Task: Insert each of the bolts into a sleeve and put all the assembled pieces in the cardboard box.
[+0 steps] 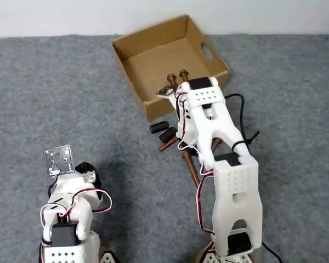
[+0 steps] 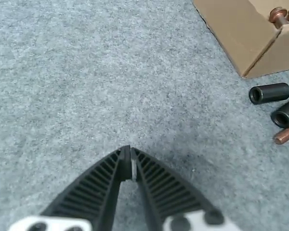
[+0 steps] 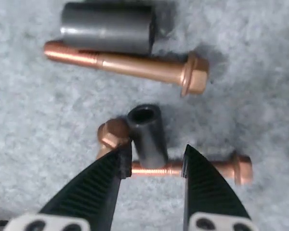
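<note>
Two arms: the right stretches out beside the cardboard box (image 1: 152,109), right gripper (image 3: 156,149) parted around a black sleeve (image 3: 147,132) among copper bolts (image 3: 135,67); left gripper (image 2: 128,156), folded back, pinched closed above carpet (image 2: 86,72).

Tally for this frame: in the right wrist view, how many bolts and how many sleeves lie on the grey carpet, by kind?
Copper bolts: 3
Black sleeves: 2
Total: 5
</note>
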